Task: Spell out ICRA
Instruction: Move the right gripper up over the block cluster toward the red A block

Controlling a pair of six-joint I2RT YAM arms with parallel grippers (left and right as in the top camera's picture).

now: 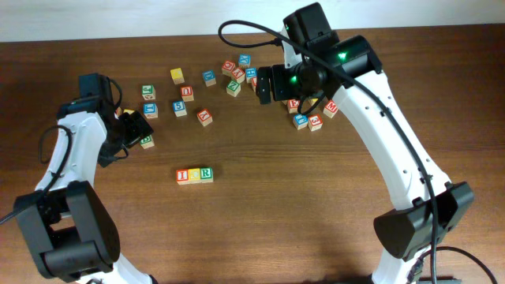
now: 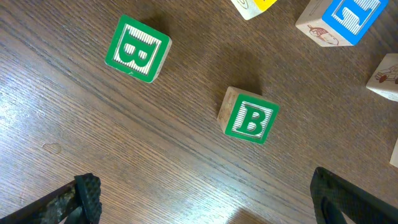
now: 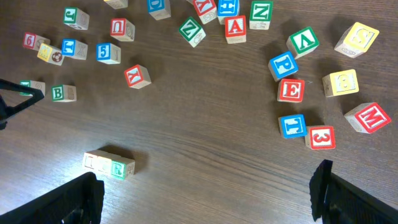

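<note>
Three cubes stand side by side in a row (image 1: 194, 175) at the table's middle front: red I (image 1: 182, 175), yellow C (image 1: 194, 175), green R (image 1: 206, 173). The right wrist view shows that row (image 3: 109, 165) at lower left. The red A cube (image 3: 235, 26) lies far off in the cluster at the top of that view. My right gripper (image 1: 264, 85) (image 3: 208, 193) hangs open over bare wood beside that cluster. My left gripper (image 1: 134, 130) (image 2: 205, 199) is open and empty, above the table just short of two green B cubes (image 2: 250, 115) (image 2: 137, 48).
Loose letter cubes are scattered across the back: a red X (image 3: 137, 76), green Z (image 3: 191, 30), green N (image 3: 261, 11), red E (image 3: 290, 90), red M (image 3: 367, 117), yellow cubes (image 3: 341, 82). A green B (image 1: 147, 142) lies by the left gripper.
</note>
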